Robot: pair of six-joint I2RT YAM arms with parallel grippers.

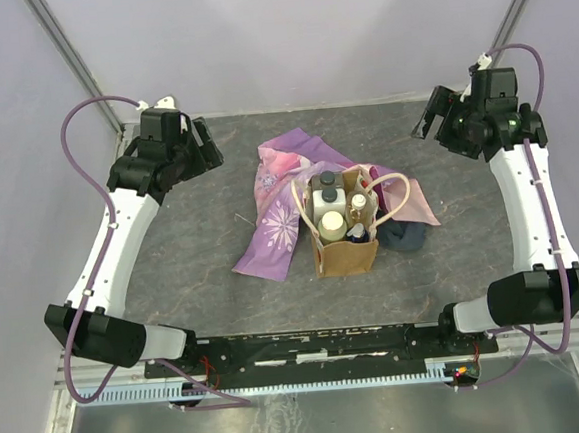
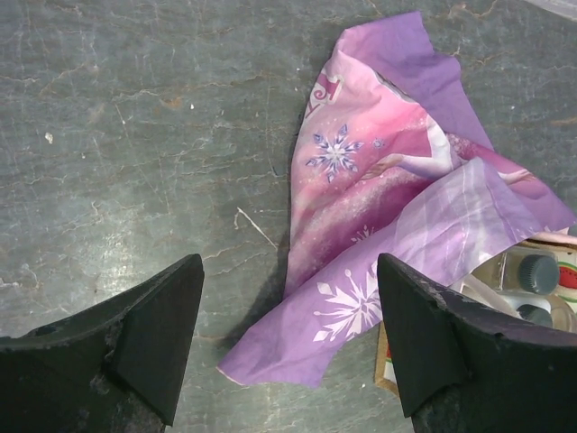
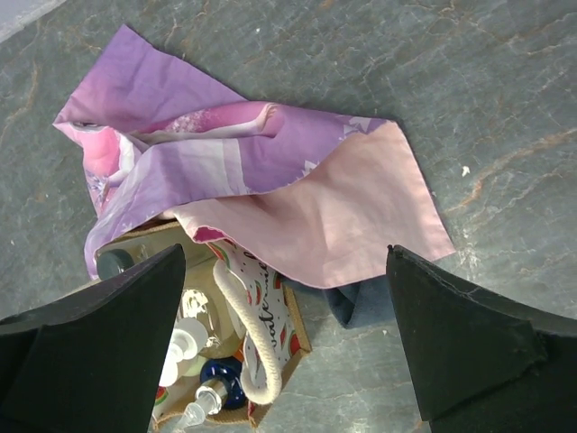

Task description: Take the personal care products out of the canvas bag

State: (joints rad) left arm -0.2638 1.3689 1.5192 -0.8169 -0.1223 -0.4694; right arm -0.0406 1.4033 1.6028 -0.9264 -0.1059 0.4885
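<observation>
**Five bottles in one canvas bag; both claws apart**

One canvas bag (image 1: 346,257) stands upright at mid-table (image 1: 186,245). It holds five bottles: one white boxy dark-capped bottle (image 1: 328,193), one clear dark-capped bottle, one cream-capped round bottle (image 1: 331,225), one slim clear bottle (image 1: 358,207) and one blue-topped bottle (image 1: 357,235). A cream rope handle (image 3: 248,338) loops over the opening. One purple-pink cloth (image 1: 280,202) lies against the bag's far side. One dark blue item (image 1: 407,233) lies just beside the bag. The left claw (image 2: 288,338) and the right claw (image 3: 284,338) hang clear of the bag, fingers spread and holding nothing.
</observation>
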